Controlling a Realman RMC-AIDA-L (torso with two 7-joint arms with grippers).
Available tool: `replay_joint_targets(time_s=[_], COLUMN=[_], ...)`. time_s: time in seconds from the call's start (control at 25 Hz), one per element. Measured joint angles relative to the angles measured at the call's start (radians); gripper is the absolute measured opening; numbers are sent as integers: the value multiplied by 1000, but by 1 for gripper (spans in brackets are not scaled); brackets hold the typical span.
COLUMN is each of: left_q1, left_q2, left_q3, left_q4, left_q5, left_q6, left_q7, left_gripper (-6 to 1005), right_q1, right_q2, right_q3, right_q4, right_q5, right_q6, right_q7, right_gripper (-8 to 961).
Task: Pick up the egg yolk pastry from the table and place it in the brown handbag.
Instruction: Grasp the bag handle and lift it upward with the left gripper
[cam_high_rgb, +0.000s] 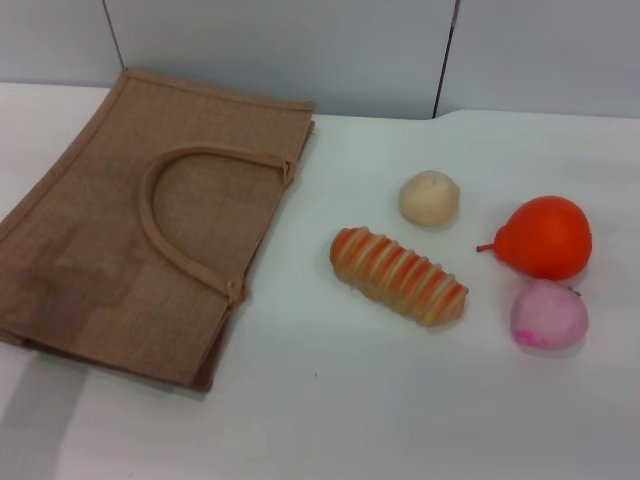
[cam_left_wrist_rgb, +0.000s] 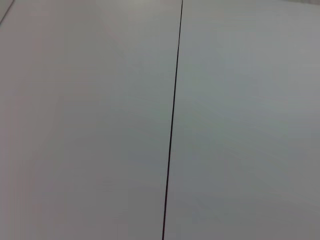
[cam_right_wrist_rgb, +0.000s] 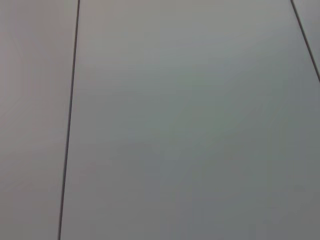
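The egg yolk pastry (cam_high_rgb: 429, 198), a small pale cream round ball, sits on the white table (cam_high_rgb: 330, 400) right of centre. The brown handbag (cam_high_rgb: 130, 220), a large flat tan jute tote, lies on the left of the table with its looped handle (cam_high_rgb: 165, 225) on top. Neither gripper nor arm shows in the head view. Both wrist views show only grey wall panels with dark seams.
A long orange-striped bread (cam_high_rgb: 398, 276) lies just in front of the pastry. An orange pear (cam_high_rgb: 545, 238) and a pink ball (cam_high_rgb: 548, 315) lie to the right. A grey panelled wall (cam_high_rgb: 300, 50) stands behind the table.
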Motion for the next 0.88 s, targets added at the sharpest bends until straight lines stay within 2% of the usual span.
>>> replay_joint_targets(time_s=[0.6,0.68,0.8,0.88], left_q1=[-2,-6,-10,-10], left_q2=[0,3,16,30], left_q3=[0,0,19,63], left_q4=[0,1,23,54], left_q5=[0,0,2,3], left_q6=[30,60,126,164], left_q7=[-15,-65,-231,-358], left_gripper=[709,708,708,708], right_q1=[2,2,2,1], right_q2=[0,0,0,0], right_q3=[0,0,0,0], right_q4=[0,0,0,0], right_q5=[0,0,0,0], right_q6=[4,5,6,6], right_q7=[0,0,0,0], right_gripper=[882,882,882,881])
